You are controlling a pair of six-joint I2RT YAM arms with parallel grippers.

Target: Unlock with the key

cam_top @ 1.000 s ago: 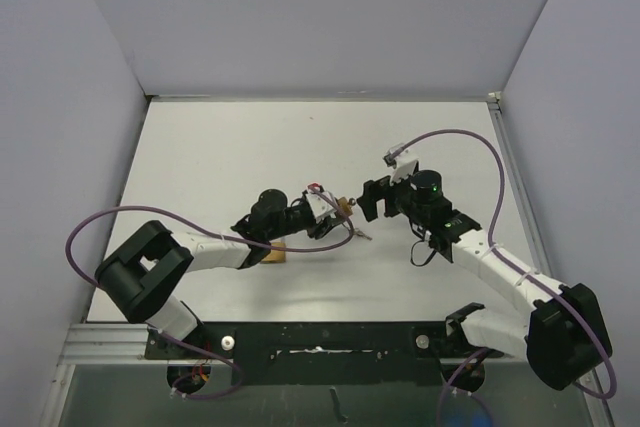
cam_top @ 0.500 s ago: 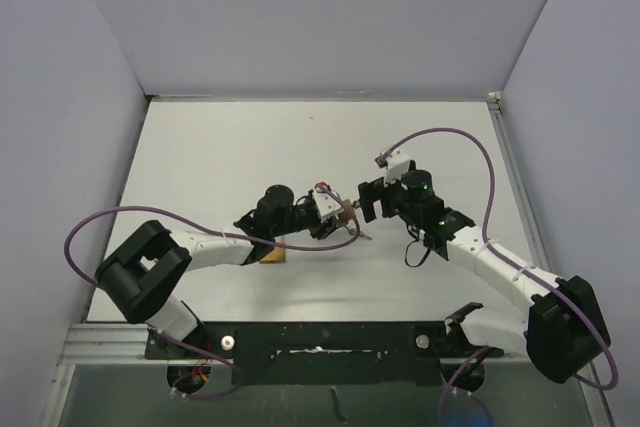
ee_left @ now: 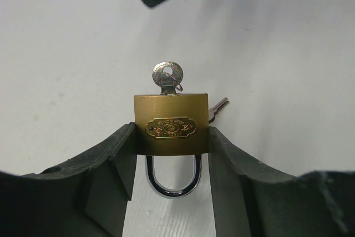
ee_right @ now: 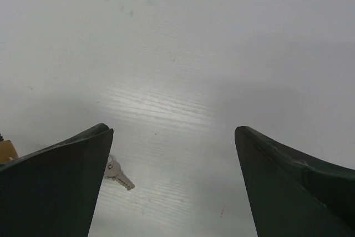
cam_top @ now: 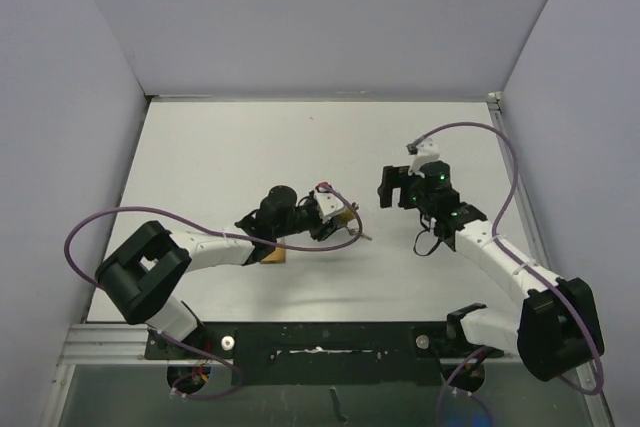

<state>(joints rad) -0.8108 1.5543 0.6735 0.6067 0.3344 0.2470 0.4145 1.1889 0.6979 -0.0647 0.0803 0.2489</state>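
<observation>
Padlock [ee_left: 171, 123], brass, clamped by its sides in left gripper [ee_left: 172, 140]; key [ee_left: 168, 76] seated in its keyhole, spare key [ee_left: 218, 106] hanging beside. Right gripper [ee_right: 173, 131] spread wide, empty, nearby.

Small tan block [cam_top: 273, 257] on white table [cam_top: 200, 167]; grey walls [cam_top: 320, 17] around.

I work over a white, faintly grained surface [cam_top: 220, 157], boxed in by plain pale grey walls [cam_top: 320, 17] behind and on both sides. Soft even light, with a metal rail [cam_top: 90, 345] along the near edge.
</observation>
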